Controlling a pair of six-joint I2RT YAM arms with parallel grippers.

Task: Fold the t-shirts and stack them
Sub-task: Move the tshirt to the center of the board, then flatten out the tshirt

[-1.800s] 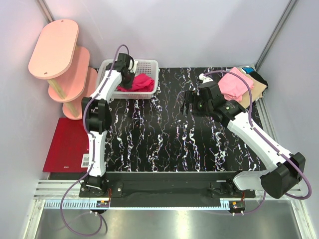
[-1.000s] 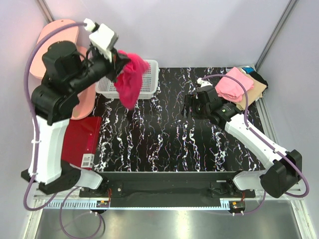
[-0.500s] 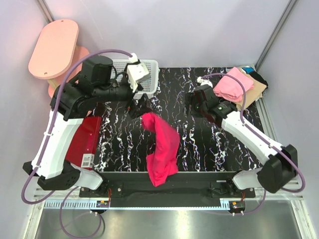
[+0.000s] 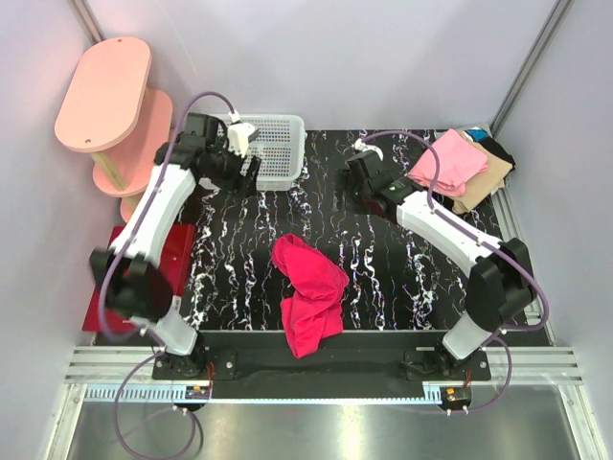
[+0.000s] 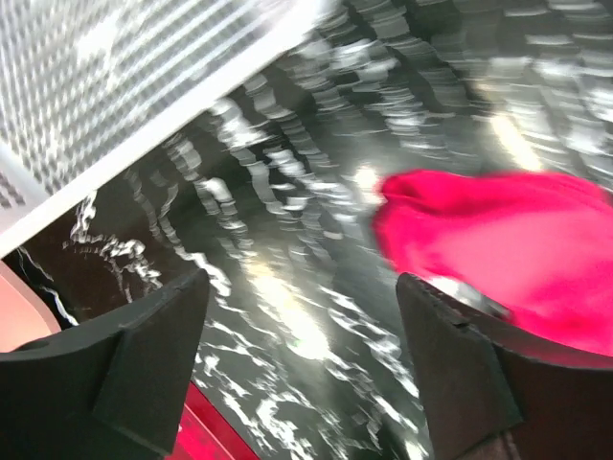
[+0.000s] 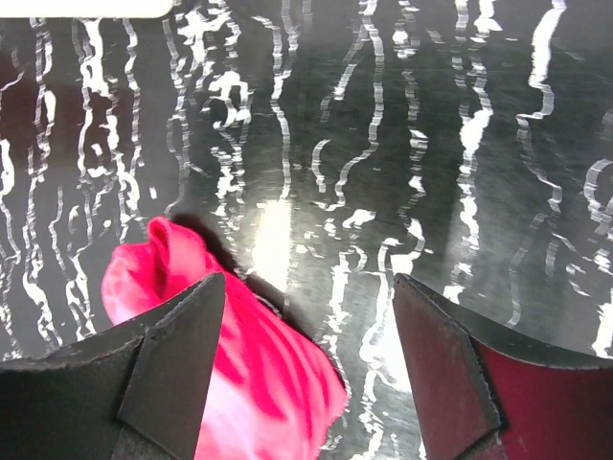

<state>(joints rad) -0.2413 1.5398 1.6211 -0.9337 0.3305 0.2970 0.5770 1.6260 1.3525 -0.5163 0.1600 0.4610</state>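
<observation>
Magenta-red t-shirt lies crumpled on the black marbled worktop, nearest of all the task's things, with its near end reaching the worktop's front edge. Its long axis runs near to far, leaning a little to the left at the far end. Collar and hem are lost in the folds, so I cannot tell which way it points.

Farther back, the left gripper hangs by the white mesh basket and the right gripper opposite it, both with jaws spread wide and empty, well apart from the shirt. The folded t-shirts sit stacked at the far right corner.

The step in hand looks like spreading the shirt flat. It would go best if each arm pinched a single layer at opposite ends and drew the cloth away from the edge before any fold.
</observation>
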